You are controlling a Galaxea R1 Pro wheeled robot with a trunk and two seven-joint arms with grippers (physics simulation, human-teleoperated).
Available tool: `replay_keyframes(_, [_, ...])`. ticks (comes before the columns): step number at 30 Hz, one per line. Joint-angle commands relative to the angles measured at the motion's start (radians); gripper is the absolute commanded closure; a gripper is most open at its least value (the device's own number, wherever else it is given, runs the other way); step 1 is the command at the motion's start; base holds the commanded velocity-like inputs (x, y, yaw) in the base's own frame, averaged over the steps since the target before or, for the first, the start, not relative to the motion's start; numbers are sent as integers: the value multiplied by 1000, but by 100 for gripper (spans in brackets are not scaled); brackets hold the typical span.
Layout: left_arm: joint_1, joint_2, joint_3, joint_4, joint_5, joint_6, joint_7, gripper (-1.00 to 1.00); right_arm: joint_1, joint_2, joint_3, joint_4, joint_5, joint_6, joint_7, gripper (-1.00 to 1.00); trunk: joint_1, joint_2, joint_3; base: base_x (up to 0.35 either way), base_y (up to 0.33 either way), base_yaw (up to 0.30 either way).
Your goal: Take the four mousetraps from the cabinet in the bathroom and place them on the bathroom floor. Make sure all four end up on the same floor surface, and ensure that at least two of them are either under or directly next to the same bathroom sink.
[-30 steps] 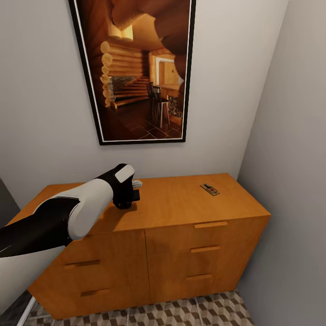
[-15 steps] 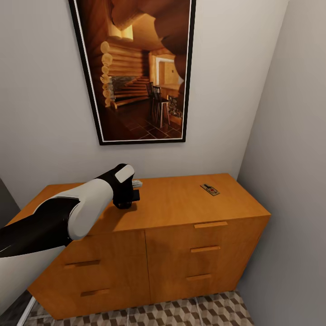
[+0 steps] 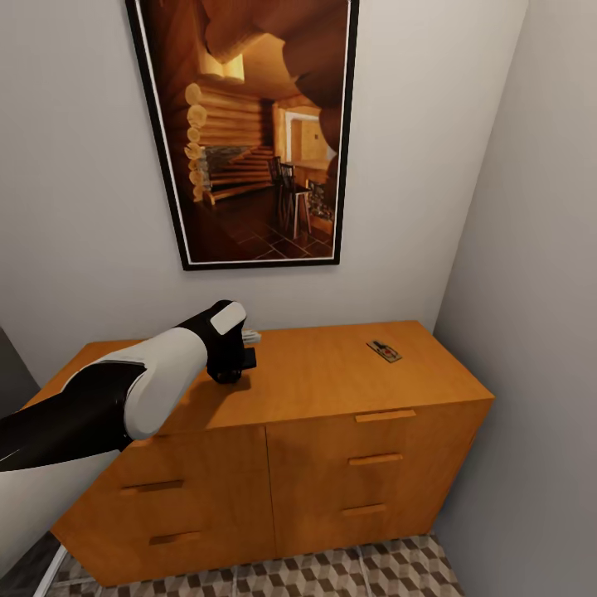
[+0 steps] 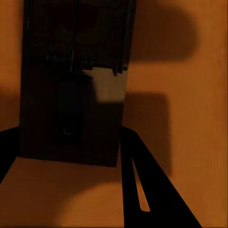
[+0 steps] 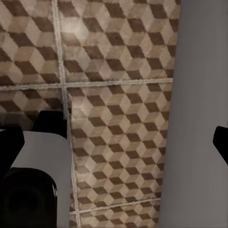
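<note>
while reaching over the cabinet (image 3: 332,373), left claw (image 3: 249,348) straddles a mousetrap (image 4: 71,95).

Ahead of me a tall picture (image 3: 253,133) hangs on the pale back wall (image 3: 75,166), in a thin black frame with a white inner edge. It shows a log-cabin room in warm browns, with a staircase and dark chairs on a tiled floor. A grey side wall (image 3: 539,290) meets the back wall at a corner on my right.
</note>
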Motion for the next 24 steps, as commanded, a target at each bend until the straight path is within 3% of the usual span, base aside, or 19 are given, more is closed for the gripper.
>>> replay_keyframes(1, [0,0,1,-2,6,4,8,100,-1,0,8,0,-8,4,-1,-100,-4,7,2,0,0,0])
replay_keyframes(24, [3,0,0,-1,6,3,8,100,-1,-1,8,0,-8,4,-1,-100,-92,168,74,0,0,0])
